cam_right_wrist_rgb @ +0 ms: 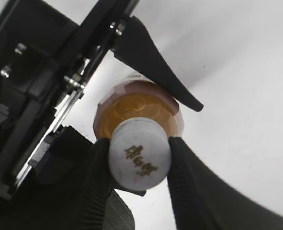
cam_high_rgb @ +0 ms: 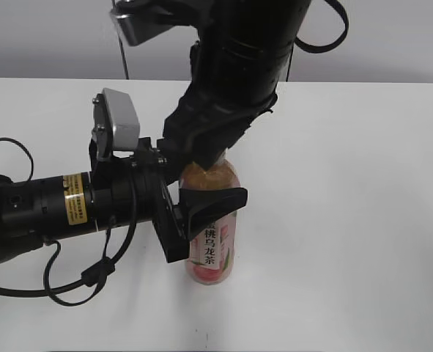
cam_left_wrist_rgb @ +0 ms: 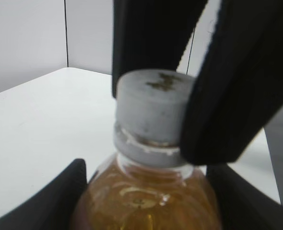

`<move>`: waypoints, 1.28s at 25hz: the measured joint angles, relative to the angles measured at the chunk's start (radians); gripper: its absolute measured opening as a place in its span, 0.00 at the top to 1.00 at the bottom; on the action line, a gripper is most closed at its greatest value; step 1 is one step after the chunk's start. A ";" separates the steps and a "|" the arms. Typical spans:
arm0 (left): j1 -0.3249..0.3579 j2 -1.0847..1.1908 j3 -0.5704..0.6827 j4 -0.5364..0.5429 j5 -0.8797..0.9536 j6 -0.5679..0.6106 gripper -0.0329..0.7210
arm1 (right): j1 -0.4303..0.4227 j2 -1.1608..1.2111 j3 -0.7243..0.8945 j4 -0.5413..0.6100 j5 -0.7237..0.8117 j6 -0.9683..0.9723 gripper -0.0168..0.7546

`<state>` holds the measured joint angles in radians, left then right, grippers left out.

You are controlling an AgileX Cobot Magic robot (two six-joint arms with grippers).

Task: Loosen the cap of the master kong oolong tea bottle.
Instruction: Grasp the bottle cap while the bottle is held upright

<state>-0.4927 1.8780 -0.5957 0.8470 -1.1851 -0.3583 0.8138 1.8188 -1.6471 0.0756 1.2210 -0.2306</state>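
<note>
Bottle [cam_high_rgb: 215, 242]: upright on table [cam_high_rgb: 348, 220], long axis vertical. Cap [cam_right_wrist_rgb: 140, 154]: on top, directly under the right gripper [cam_right_wrist_rgb: 139, 158], whose fingers [cam_right_wrist_rgb: 99, 163] are clamped on its ribbed side from above. Left gripper [cam_high_rgb: 201, 213]: comes in level from the left, clamped around the body below the shoulder. Judged next: a twist about the vertical axis.

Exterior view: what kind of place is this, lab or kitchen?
Likely a lab or test bench. A bare white table against a plain grey wall, two black arms, and a single tea bottle: left gripper on its body, right gripper on the cap.
</note>
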 joint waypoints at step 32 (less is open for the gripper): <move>-0.001 0.000 0.000 0.009 0.000 0.010 0.35 | -0.001 -0.001 -0.004 -0.007 -0.006 -1.526 0.62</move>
<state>-0.4939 1.8780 -0.5957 0.8565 -1.1854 -0.3484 0.8129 1.8178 -1.6511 0.0687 1.2153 -1.7567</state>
